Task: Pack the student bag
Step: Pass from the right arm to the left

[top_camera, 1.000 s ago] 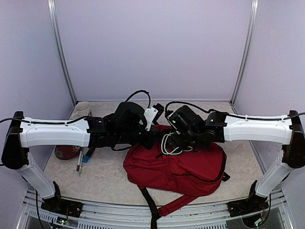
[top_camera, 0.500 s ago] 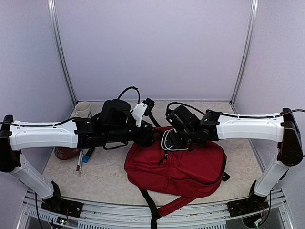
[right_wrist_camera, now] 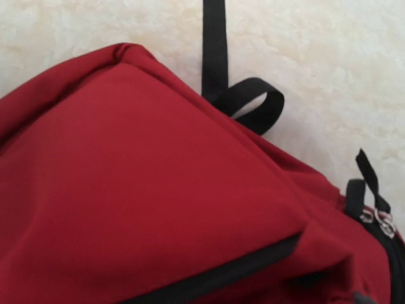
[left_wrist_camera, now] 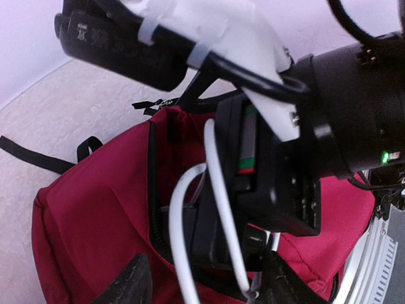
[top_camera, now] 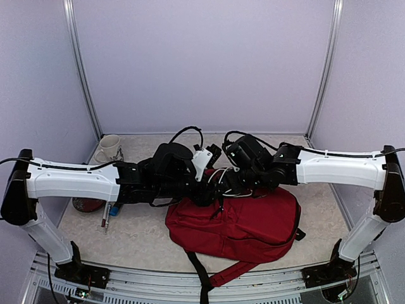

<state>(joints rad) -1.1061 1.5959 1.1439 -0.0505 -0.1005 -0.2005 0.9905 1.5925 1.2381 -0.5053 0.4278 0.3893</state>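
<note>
The student bag (top_camera: 253, 228), dark red with black straps, lies flat in the middle of the table. Its zip mouth (left_wrist_camera: 155, 209) gapes at the end nearest both grippers. My left gripper (left_wrist_camera: 202, 278) hovers over that mouth, open. A white cable (left_wrist_camera: 218, 190) loops between its dark fingers (left_wrist_camera: 130, 282) and down into the bag. My right gripper (left_wrist_camera: 272, 177) reaches over the bag's top from the other side, jaws spread. In the right wrist view its own fingers are out of frame. That view shows the bag's red fabric (right_wrist_camera: 158, 190), a black zip line and the strap loops (right_wrist_camera: 253, 104).
A cream mug (top_camera: 109, 147) stands at the back left. A dark red bowl-like thing (top_camera: 88, 202) and pens (top_camera: 106, 215) lie beside the left arm. A black strap (top_camera: 201, 278) trails off the front edge. Enclosure walls close in behind and at both sides.
My left gripper has opened. It drew back to the left, then came back over the bag's mouth. The white cable now hangs between the two grippers.
</note>
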